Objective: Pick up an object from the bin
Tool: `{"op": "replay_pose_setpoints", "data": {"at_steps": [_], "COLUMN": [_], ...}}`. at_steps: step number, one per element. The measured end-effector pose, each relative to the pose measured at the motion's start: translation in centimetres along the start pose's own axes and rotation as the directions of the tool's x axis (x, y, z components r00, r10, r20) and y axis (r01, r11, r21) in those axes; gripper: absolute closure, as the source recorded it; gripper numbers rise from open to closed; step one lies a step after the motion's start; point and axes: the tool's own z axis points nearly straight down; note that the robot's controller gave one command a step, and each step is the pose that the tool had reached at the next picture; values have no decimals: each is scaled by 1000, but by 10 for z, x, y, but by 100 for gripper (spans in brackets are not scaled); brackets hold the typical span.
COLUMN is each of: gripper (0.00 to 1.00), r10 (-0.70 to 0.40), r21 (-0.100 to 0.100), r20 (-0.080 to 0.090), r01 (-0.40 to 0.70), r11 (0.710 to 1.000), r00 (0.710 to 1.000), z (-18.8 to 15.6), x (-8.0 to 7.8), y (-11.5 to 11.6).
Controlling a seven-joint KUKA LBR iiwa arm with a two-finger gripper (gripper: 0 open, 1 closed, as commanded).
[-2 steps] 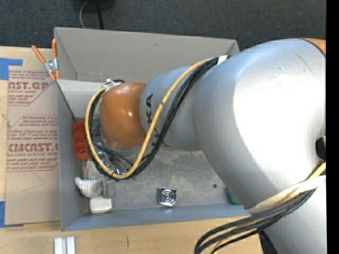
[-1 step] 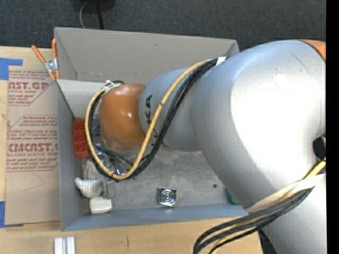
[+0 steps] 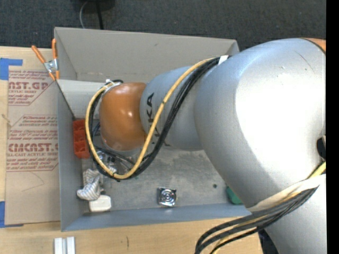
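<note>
Overhanging the bin (image 3: 143, 49), arm (image 3: 180, 115) neighbours orange block (image 3: 80, 139).

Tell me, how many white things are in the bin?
2: a crumpled whitish piece in the lower-left corner of the bin, and a small white block just below it. The arm may hide more.

Bright, even light from overhead on my feed. The grey arm (image 3: 265, 126) carried a broad soft highlight along its top, the orange cover (image 3: 123, 115) a dull sheen. The bin (image 3: 143, 52) had an evenly lit back wall, and its left wall ran darker. Soft shadow lay on the floor under the arm — the small metal piece (image 3: 166, 196) glinted.
</note>
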Motion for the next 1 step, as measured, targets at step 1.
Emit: {"op": "replay_pose_setpoints", "data": {"at_steps": [1], "gripper": [100], "r10": [0], "r21": [0], "r20": [0], "r01": [0], "r11": [1000], "r00": [1000], "z": [0], "x": [0], "y": [0]}}
